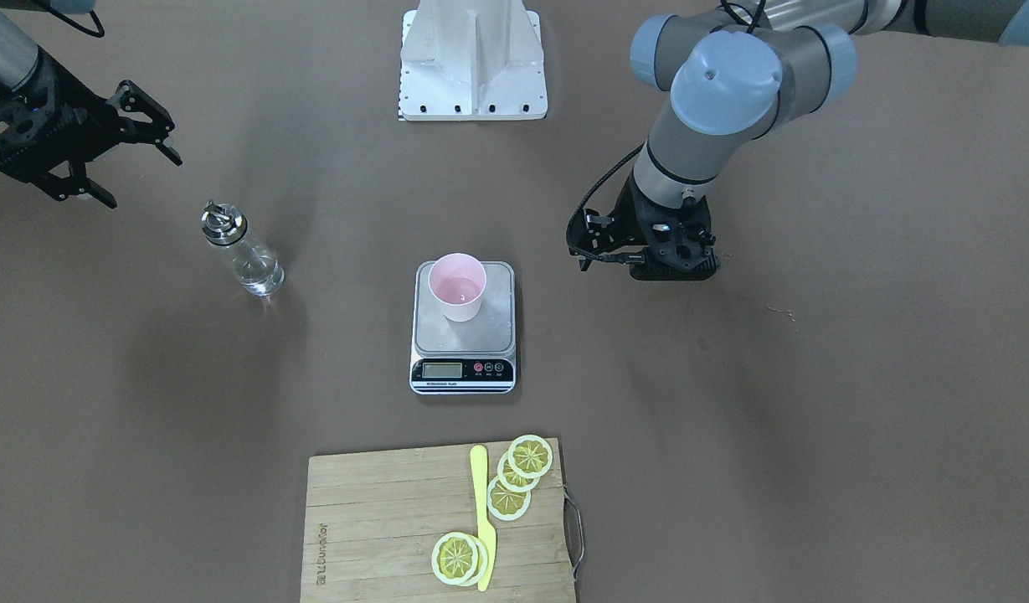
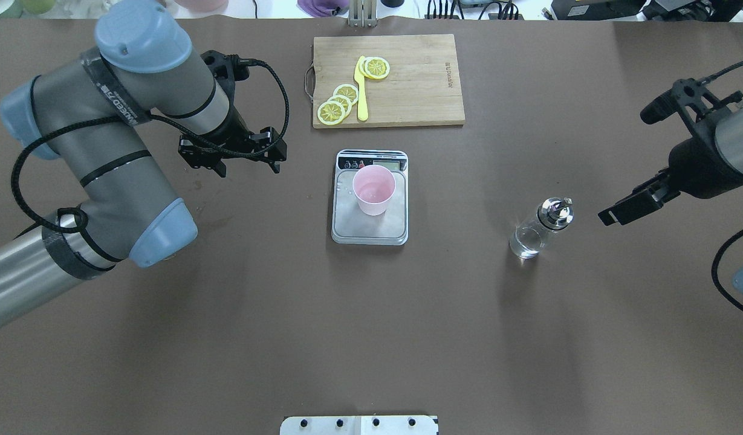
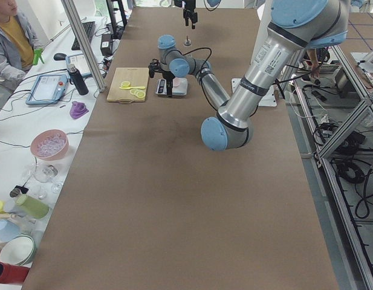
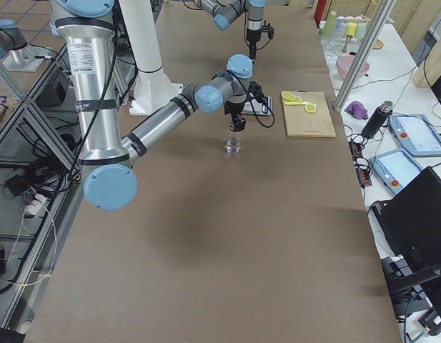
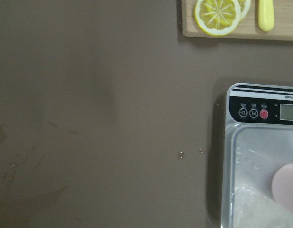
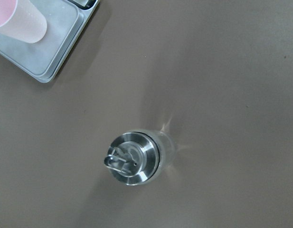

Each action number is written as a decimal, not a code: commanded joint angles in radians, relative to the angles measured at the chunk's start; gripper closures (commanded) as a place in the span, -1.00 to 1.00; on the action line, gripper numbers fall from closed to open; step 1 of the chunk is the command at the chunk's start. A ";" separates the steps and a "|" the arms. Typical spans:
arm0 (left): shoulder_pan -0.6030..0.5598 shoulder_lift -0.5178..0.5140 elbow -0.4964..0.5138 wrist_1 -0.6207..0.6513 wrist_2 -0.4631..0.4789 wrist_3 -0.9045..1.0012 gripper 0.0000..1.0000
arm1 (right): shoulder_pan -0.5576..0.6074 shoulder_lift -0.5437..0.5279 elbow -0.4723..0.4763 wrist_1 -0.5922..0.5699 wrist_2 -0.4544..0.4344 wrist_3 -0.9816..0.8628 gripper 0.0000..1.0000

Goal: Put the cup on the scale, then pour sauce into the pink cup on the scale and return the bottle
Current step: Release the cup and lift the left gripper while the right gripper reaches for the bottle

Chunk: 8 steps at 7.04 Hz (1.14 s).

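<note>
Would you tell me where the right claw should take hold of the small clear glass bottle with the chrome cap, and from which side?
Grip the small clear glass bottle around its cylindrical body, below the chrome cap, probably coming in level from the robot's right, where the open right claw is. It stands upright, and the spout crowds a top grasp.

Pink cup (image 1: 456, 287) upright on steel scale (image 1: 483, 337); capped clear bottle (image 1: 244, 255) upright well apart, perhaps part-full.
</note>
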 commanded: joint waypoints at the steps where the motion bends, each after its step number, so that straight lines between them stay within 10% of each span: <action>1: -0.030 0.029 -0.033 0.006 0.000 0.003 -0.94 | -0.016 -0.090 -0.121 0.461 -0.039 0.126 -0.86; 4: -0.039 0.037 -0.041 0.037 0.001 0.003 -0.94 | -0.056 -0.035 -0.549 1.224 -0.133 0.331 -0.64; 8: -0.040 0.037 -0.053 0.040 0.001 0.003 -0.94 | -0.108 0.003 -0.582 1.420 -0.248 0.357 -0.83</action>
